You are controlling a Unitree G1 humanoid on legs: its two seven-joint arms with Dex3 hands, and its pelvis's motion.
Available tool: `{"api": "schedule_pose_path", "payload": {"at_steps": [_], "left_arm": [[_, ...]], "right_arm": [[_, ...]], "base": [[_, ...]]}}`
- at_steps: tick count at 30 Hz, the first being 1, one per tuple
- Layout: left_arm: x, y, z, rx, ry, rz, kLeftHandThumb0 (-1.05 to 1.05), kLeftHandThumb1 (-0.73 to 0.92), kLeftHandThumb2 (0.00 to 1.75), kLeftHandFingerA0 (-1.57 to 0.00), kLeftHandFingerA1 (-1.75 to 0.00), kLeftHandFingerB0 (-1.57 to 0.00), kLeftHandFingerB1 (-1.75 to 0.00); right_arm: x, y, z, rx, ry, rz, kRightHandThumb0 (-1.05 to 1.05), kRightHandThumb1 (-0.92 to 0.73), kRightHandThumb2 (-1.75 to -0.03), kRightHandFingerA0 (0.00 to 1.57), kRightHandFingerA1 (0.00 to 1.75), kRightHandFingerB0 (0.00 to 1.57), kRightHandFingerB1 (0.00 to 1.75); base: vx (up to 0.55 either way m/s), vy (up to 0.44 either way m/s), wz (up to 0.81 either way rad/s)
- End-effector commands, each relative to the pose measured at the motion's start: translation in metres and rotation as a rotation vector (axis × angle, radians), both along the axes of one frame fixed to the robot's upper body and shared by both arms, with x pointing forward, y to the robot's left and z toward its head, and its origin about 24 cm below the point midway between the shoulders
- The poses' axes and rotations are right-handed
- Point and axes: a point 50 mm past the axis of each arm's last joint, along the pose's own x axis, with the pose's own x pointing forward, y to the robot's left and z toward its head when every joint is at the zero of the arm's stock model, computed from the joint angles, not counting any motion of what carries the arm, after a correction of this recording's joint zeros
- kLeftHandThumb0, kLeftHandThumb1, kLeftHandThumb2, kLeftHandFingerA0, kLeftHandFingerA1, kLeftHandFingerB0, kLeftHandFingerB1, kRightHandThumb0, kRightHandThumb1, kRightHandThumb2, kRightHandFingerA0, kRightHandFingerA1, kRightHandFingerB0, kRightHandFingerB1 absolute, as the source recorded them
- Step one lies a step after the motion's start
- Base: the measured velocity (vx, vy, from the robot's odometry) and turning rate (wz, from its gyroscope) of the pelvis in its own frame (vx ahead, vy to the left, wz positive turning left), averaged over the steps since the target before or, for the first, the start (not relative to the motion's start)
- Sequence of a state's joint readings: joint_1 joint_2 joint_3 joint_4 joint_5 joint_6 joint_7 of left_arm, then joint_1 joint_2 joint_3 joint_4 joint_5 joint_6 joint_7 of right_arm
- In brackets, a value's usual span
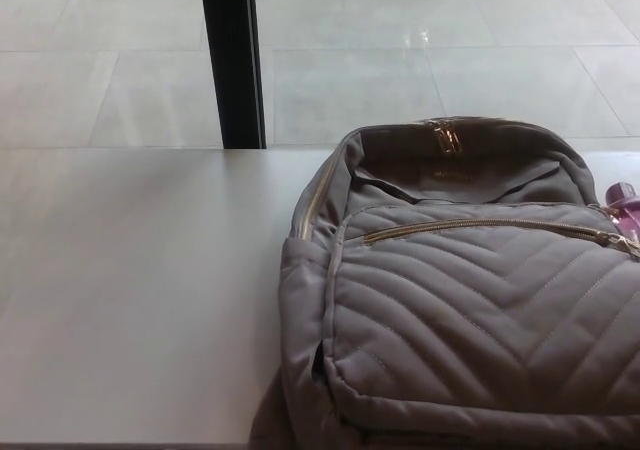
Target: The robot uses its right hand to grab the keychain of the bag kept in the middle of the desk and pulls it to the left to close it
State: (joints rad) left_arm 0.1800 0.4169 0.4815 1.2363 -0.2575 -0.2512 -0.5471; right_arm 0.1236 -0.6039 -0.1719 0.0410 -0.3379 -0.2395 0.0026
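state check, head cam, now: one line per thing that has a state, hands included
bag: lying front-up on the desk, cut off at the picture's right edge
top compartment: zipped shut
front pocket zip: slider at its far right end, not yet pulled left
keychain: pink, at the zip's right end, nothing holding it
left hand: not in view
right hand: not in view
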Motion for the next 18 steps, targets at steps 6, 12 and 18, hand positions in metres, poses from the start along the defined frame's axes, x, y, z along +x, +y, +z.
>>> {"api": "schedule_pose_path", "payload": {"at_steps": [6,12,18], "left_arm": [[-0.003,0.002,0.002,-0.013,-0.017,0.021,-0.78,0.78,0.63,-0.44,-0.67,-0.37,-0.44],[-0.003,0.002,0.001,-0.001,-0.003,0.002,-0.78,0.62,1.03,-0.45,-0.69,-0.34,-0.55],[-0.003,0.003,0.002,0.005,-0.005,0.004,-0.77,0.62,1.03,-0.44,-0.69,-0.34,-0.56]], "right_arm": [[0.003,-0.010,0.009,0.295,-0.236,-0.137,0.09,-0.52,-1.17,1.14,1.42,0.96,1.26],[0.007,-0.010,0.016,0.329,-0.272,-0.174,0.00,-0.57,-1.12,0.83,1.75,0.75,1.53],[0.011,-0.009,0.019,0.392,-0.298,-0.195,-0.03,-0.51,-1.16,1.19,1.41,1.00,1.26]], "base": [[0.00,0.000,0.00],[0.00,0.000,0.00],[0.00,0.000,0.00]]}}
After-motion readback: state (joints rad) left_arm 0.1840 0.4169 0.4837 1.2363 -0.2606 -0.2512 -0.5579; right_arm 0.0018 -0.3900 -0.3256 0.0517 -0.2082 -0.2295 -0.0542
